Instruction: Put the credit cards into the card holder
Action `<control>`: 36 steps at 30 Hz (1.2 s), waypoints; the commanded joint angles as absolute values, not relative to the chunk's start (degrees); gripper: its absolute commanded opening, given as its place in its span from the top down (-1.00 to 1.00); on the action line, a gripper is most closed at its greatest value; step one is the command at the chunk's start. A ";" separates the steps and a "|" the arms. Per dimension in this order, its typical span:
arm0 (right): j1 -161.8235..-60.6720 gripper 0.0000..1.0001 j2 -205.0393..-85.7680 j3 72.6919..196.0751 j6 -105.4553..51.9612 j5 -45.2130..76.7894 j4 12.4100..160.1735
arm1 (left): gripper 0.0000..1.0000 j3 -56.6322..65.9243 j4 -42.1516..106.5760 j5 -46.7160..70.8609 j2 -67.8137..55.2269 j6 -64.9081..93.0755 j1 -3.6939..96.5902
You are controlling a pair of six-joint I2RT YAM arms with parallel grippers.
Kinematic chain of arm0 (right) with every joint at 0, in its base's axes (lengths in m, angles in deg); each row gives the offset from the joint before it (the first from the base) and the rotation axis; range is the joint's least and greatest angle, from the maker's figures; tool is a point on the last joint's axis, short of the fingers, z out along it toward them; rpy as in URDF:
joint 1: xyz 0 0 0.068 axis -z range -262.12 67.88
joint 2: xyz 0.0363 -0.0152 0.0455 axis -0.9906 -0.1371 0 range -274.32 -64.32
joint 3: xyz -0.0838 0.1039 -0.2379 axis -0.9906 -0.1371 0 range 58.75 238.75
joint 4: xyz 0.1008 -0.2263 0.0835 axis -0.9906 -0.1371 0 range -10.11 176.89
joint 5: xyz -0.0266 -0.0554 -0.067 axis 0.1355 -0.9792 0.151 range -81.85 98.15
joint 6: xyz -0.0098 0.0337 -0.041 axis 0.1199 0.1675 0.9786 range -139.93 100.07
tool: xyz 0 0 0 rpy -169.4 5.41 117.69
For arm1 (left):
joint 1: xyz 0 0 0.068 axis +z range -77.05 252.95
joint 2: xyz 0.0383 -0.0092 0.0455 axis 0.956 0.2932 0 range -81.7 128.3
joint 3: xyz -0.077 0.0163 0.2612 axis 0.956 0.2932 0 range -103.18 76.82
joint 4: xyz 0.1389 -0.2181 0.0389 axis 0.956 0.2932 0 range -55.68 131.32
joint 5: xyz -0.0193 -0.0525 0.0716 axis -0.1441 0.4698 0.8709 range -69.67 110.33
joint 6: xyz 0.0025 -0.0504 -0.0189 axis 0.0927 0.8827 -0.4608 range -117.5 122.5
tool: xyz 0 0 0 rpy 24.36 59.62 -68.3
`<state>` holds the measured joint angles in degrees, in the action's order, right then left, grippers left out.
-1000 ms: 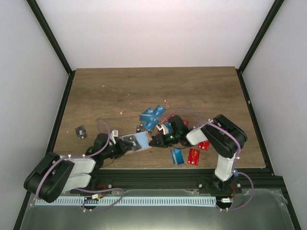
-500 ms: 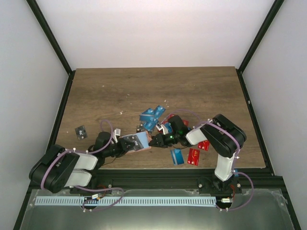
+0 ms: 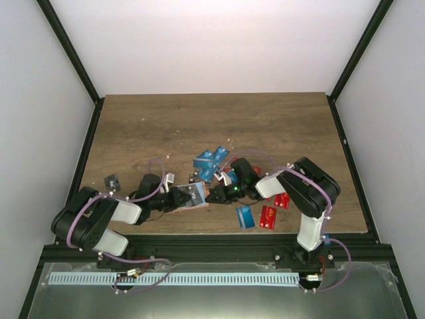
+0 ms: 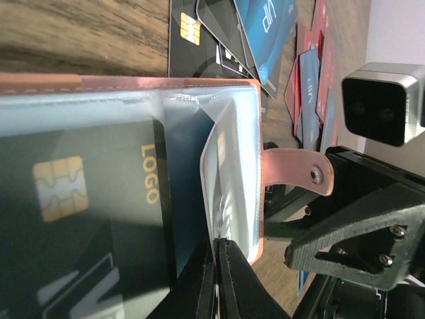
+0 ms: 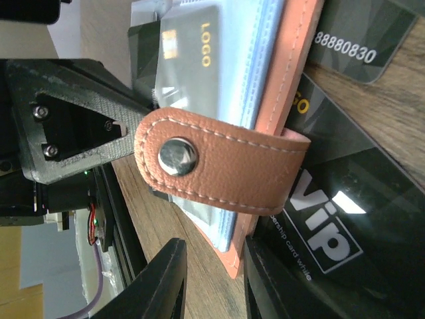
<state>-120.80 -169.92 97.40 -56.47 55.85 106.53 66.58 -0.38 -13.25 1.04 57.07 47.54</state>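
Top external view: you have two arms working on the wooden surface (image 3: 265, 119). Their tools meet at one small, flat, tan-orange leather card holder (image 3: 194, 195), which sits near the front edge, left of centre.

Your left tool (image 3: 179, 199) is pinched tight on the card holder. In the left wrist view its fingers press together on the edge of the clear plastic sleeve (image 4: 232, 166). Inside the holder sits one black plastic card with a gold chip and a gold "LOGO" (image 4: 86, 199).

Your right tool (image 3: 214, 196) stands narrowly parted and grips nothing. In the right wrist view the holder's corner reaches into the gap between its two fingers. The single tan strap with a metal snap (image 5: 199, 166) curls just ahead of them. Two more black cards lie there under and beside the holder, one marked "ViP" (image 5: 332, 226) and one with pale digits (image 5: 358, 40).

Loose on the surface you can count:
- at least four red cards (image 3: 268, 216) to the right of the tools
- one blue card (image 3: 245, 216) beside the red ones
- an overlapped bunch of roughly three blue cards (image 3: 211, 159) behind the tools
- one lone black card (image 3: 111, 182) well apart at the left
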 commanded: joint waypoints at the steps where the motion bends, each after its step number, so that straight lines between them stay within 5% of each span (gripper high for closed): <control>1: -121.58 0.47 -171.38 99.28 -53.01 52.17 99.99 | 0.92 64.23 1.67 -15.22 6.53 52.80 47.64; 36: -121.62 0.46 -170.16 104.46 -47.34 43.58 88.29 | 0.89 51.55 34.84 -14.02 5.55 35.63 48.12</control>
